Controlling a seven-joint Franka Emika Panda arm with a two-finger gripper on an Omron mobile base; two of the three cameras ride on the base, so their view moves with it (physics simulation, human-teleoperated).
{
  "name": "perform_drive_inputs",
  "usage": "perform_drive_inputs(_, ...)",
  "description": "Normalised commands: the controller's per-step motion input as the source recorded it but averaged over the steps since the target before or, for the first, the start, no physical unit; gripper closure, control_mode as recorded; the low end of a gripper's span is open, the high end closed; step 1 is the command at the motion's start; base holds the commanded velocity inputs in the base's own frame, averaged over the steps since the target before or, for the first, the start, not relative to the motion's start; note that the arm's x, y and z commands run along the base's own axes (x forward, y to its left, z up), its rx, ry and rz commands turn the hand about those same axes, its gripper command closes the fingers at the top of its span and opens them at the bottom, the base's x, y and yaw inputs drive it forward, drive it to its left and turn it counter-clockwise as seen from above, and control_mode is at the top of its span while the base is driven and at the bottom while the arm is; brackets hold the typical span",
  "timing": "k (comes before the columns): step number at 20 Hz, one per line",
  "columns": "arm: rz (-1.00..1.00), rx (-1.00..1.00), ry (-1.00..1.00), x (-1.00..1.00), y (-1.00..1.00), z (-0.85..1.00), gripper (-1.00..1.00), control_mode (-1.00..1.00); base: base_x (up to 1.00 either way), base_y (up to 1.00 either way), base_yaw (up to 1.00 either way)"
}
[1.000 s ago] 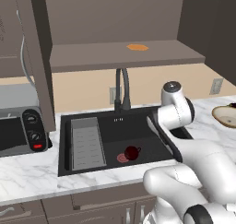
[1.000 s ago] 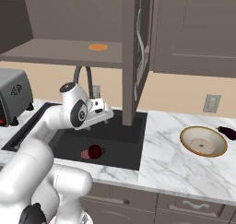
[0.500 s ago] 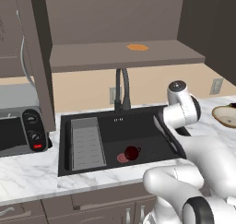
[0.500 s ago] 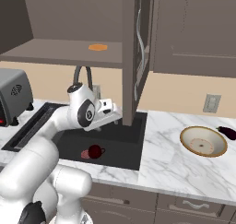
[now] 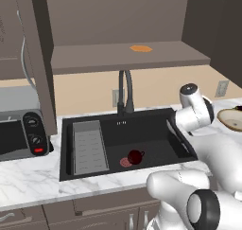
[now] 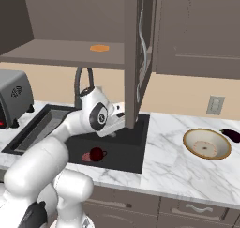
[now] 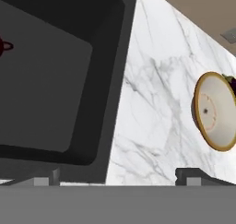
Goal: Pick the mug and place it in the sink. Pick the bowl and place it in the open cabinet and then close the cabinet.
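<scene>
The dark red mug (image 5: 135,156) (image 6: 96,154) stands on the floor of the black sink (image 5: 142,129) (image 6: 133,145), beside the red drain. My gripper (image 7: 120,177) hangs open over the sink's right rim, nothing between its fingers; in the right base view the gripper (image 6: 118,124) is partly hidden behind the open cabinet door. The tan bowl (image 6: 206,144) (image 7: 214,110) (image 5: 231,119) sits on the marble counter to the right, apart from the gripper. The cabinet (image 5: 127,56) (image 6: 61,51) above stands open, its shelf bare except for a flat orange patch.
The open cabinet door (image 6: 138,49) hangs over the sink's right side, close to my hand. A dark faucet (image 5: 125,89) rises behind the basin, and a grey ribbed tray (image 5: 90,146) lies at its left. A toaster oven (image 5: 19,134) stands left. An eggplant (image 6: 232,134) lies beyond the bowl.
The arm has swung to the right, from over the basin toward the sink's right rim. The mug has stayed in the sink and the jaws have stayed open.
</scene>
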Motion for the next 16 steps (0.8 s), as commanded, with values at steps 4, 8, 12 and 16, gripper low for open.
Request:
perform_drive_inputs(4,-0.01,-0.02,0.04,0.00,-0.41,0.00,-1.00,-1.00,0.00,0.00,0.00)
perform_drive_inputs(8,0.00,-0.16,-0.03,0.00,-0.22,0.00,-1.00,-1.00,0.00,0.00,0.00)
perform_drive_inputs(12,0.00,-0.06,0.00,0.06,-0.38,0.00,-1.00,-1.00,0.00,0.00,0.00)
perform_drive_inputs(16,0.00,0.00,0.01,0.07,-0.44,0.00,-1.00,-1.00,0.00,0.00,0.00)
